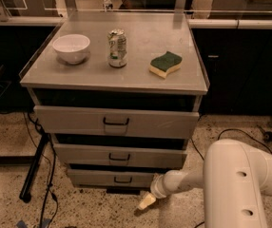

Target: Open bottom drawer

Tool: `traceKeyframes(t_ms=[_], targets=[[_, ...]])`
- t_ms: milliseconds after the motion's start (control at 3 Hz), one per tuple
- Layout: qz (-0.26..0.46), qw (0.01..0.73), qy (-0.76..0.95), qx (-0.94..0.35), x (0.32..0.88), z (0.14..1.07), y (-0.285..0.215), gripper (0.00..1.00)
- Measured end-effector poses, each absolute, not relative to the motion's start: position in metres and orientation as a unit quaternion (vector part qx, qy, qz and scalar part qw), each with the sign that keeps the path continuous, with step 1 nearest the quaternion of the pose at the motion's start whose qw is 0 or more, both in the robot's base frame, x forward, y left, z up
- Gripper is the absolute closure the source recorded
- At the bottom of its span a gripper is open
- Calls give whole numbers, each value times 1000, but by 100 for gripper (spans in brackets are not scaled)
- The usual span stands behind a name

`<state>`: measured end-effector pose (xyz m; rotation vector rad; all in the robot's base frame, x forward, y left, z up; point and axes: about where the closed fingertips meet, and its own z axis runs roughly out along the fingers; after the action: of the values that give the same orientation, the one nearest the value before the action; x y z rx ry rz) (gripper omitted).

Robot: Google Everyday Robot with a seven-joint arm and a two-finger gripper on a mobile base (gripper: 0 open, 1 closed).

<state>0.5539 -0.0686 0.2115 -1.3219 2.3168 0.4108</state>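
The bottom drawer [93,177] is the lowest and narrowest grey front of three in the cabinet, with a small black bar handle [122,179]. Its front sits about flush with the cabinet. My gripper [146,202] is low near the floor, just below the bottom drawer's right part, apart from the handle. The white arm [240,184] reaches in from the lower right.
On the cabinet top [140,75] stand a white bowl [71,47], a can [117,48] and a green-and-yellow sponge [165,64]. The middle drawer [79,153] and top drawer [69,120] sit above. Black cables [45,184] and a black bar lie on the floor at the left.
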Motion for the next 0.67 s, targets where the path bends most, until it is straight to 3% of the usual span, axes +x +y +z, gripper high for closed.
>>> traceKeyframes(t_ms=[667], targets=[[136, 236, 834, -480, 575, 207, -68, 0]])
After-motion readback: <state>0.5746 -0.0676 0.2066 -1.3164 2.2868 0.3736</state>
